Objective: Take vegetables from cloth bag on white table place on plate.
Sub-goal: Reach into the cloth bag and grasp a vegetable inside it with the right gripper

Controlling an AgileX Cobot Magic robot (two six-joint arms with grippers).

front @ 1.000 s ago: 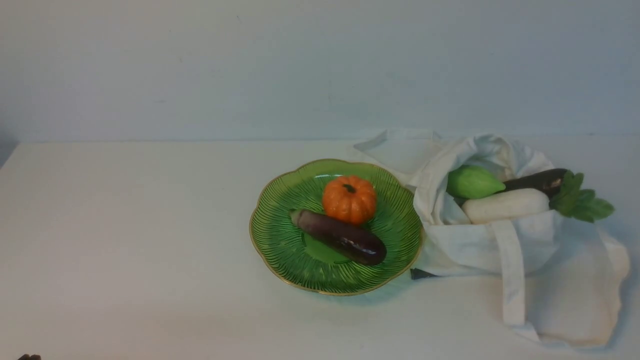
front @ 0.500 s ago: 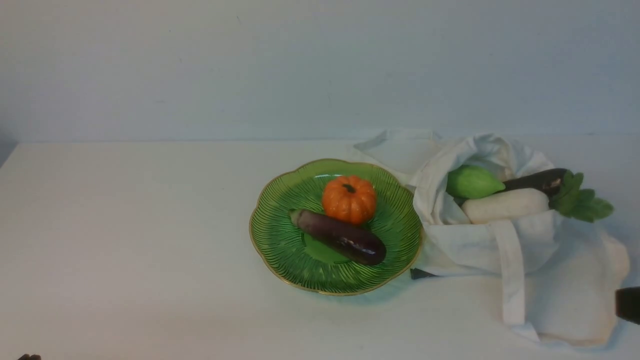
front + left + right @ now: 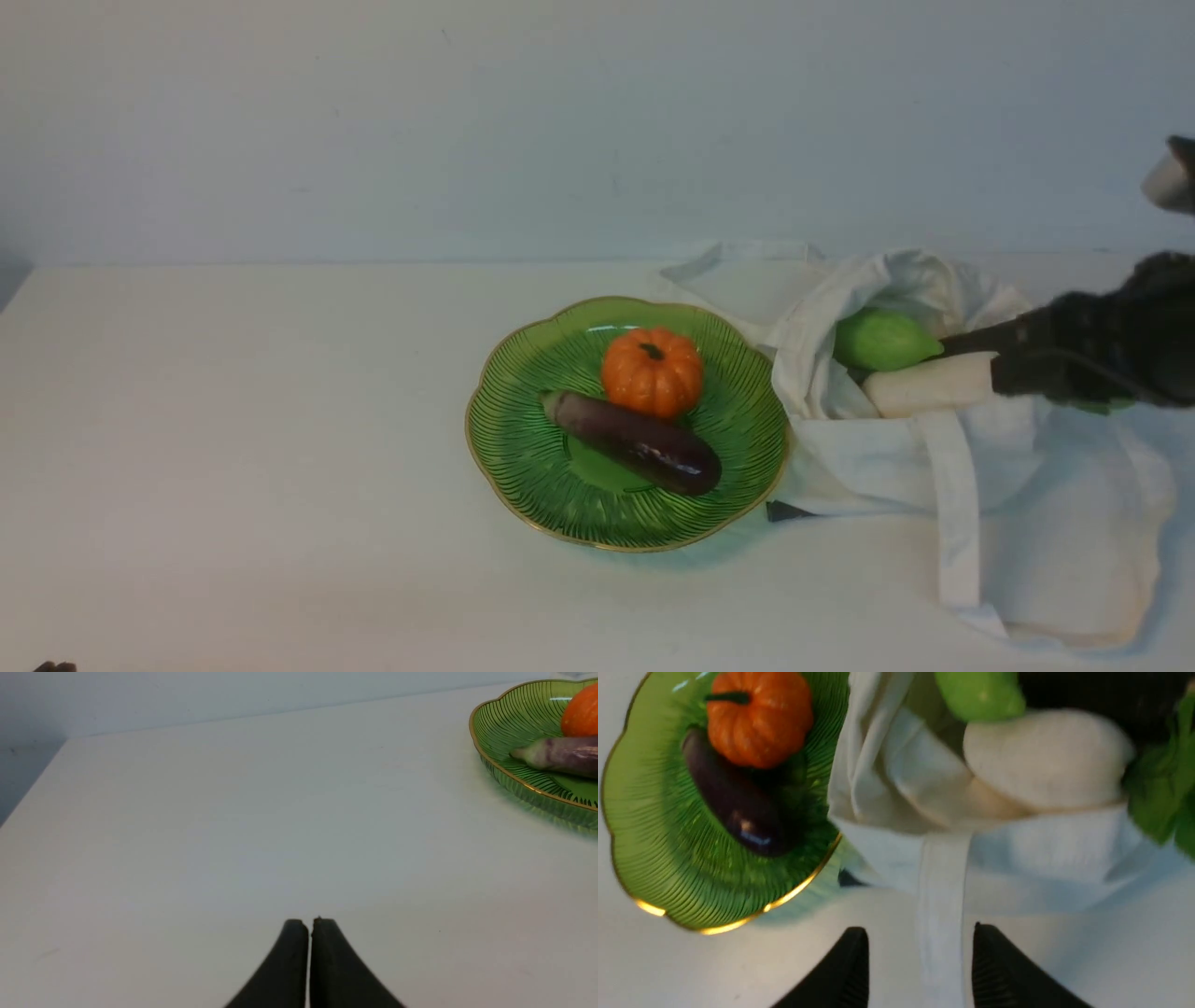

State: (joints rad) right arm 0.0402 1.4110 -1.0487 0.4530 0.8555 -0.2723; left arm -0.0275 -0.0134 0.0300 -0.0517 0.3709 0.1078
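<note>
The green plate on the white table holds an orange pumpkin and a purple eggplant. The cloth bag lies right of the plate, mouth open. In it are a light green gourd, a white radish and a second dark eggplant. My right arm reaches over the bag and hides the radish's leafy end. My right gripper is open and empty above the bag's strap. My left gripper is shut and empty over bare table, left of the plate.
A small dark object pokes out from under the bag's front edge beside the plate. The bag's strap handles trail towards the table's front and back. A grey wall rises behind the table.
My right arm has come in from the right edge and down over the bag, now covering the radish's leaves and the bag's eggplant. Plate, vegetables and left arm have not moved.
</note>
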